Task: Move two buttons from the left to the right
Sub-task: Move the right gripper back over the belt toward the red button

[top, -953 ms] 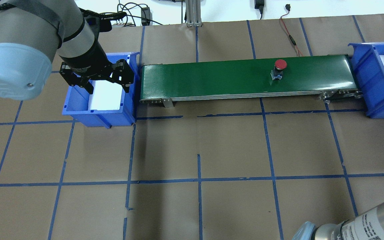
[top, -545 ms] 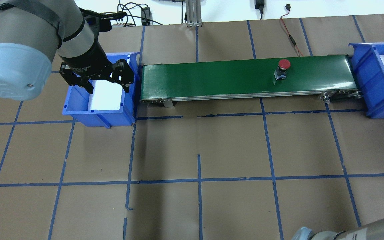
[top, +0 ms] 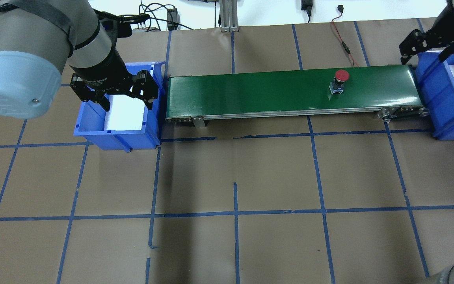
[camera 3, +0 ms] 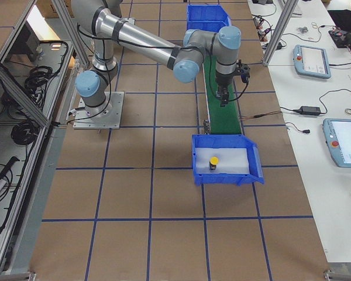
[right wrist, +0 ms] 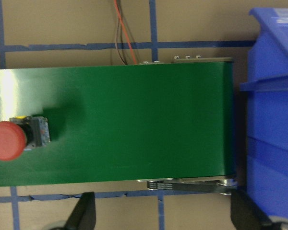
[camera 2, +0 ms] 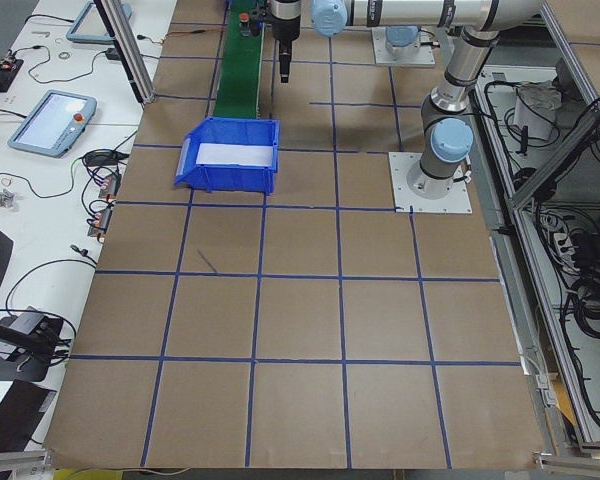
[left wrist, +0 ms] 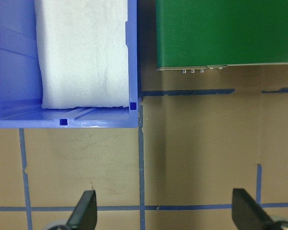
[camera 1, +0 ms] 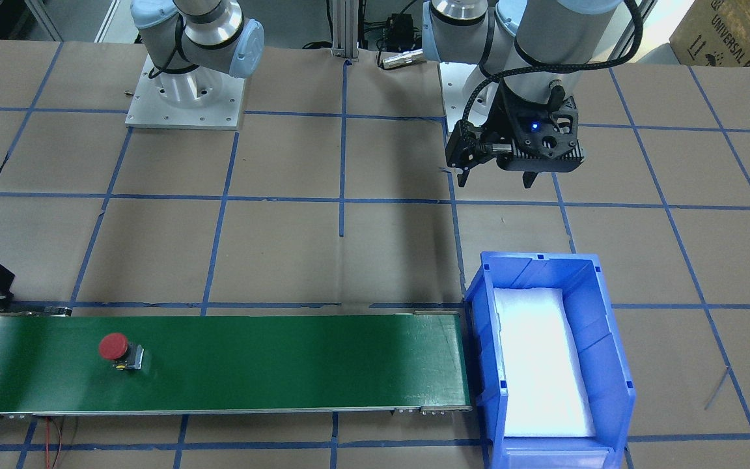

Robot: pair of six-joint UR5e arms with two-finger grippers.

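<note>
The red button (top: pixel 339 81) stands on the green conveyor belt (top: pixel 250 92) near its right end; it also shows in the front view (camera 1: pixel 116 350) and at the left edge of the right wrist view (right wrist: pixel 9 140). The yellow button (camera 3: pixel 213 161) sits in the right blue bin (camera 3: pixel 222 175). My left gripper (top: pixel 127 105) is open and empty above the table by the left blue bin (top: pixel 116 134), which shows only white foam. My right gripper (top: pixel 424 55) is open and empty above the belt's right end, by the right bin (top: pixel 432 86).
A red-and-black cable (top: pixel 343 43) lies behind the belt. Blue tape lines grid the brown table paper (top: pixel 235 177). Aluminium posts (top: pixel 229 15) stand at the back edge.
The red button has ridden the belt to the right. My right gripper has come into the overhead view at the top right. The left gripper has not moved.
</note>
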